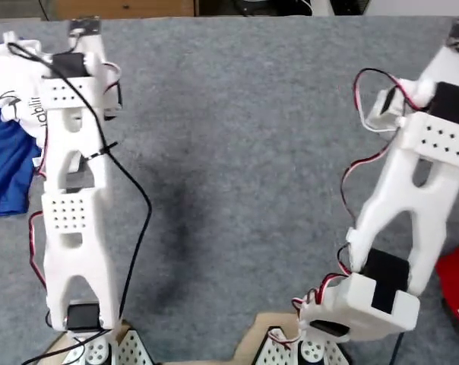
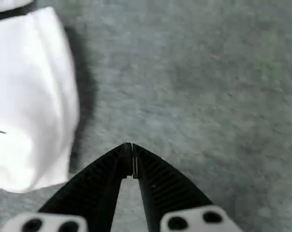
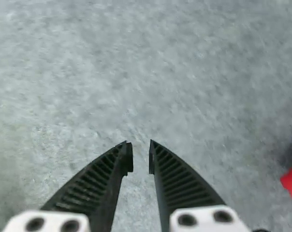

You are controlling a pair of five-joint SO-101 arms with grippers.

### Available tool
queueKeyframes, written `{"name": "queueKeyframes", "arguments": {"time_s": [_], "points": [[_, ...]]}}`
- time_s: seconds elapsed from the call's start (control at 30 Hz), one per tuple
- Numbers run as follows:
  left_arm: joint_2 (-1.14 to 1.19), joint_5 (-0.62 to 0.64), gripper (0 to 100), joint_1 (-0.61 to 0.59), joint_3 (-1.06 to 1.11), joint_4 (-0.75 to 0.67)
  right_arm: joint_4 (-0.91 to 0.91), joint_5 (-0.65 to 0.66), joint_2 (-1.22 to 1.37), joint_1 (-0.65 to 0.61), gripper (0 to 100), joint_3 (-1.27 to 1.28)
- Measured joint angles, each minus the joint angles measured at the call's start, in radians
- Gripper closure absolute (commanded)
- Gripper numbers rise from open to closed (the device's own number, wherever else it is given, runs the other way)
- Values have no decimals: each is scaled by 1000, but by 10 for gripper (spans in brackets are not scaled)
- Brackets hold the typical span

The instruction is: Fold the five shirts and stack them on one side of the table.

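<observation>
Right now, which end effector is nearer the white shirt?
Left. The left end effector sits just beside the white shirt, not touching it; the right end effector is far across the table, near the red shirt.

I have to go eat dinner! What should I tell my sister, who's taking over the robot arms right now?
Left tool: shut, holding nothing, above the bare table beside the white shirt.
Right tool: slightly open and empty, above bare table, with the red shirt off to its side.
Shirts: the white shirt and the blue shirt lie together at the table's left edge. The red shirt sits at the right edge, partly cut off.
Done: white and blue are gathered on one side, red on the other; I cannot tell whether any of them is folded, or how neatly.
Left: folding and stacking whichever still need it; I cannot tell which those are. I count three shirts of five.
</observation>
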Motion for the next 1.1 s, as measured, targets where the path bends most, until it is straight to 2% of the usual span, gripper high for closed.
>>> {"name": "queueKeyframes", "arguments": {"time_s": [0.13,0.23,0.33,0.43,0.57,0.73,0.97,1.1], "points": [[-104,26,980,110,112,0,26,0,0,54,928,0],[-167,29,975,124,169,0,52,0,0,61,928,0],[-189,21,921,32,226,0,63,0,0,66,928,0],[-189,-64,824,-107,301,0,63,0,0,83,928,0],[-189,-110,796,-264,333,-2,63,0,0,83,928,8],[-189,-126,798,-382,344,-5,63,0,0,83,928,75],[-29,-126,810,-390,400,-120,63,-6,0,83,928,95],[57,-126,967,-370,384,-127,63,-6,0,83,928,97]]}}
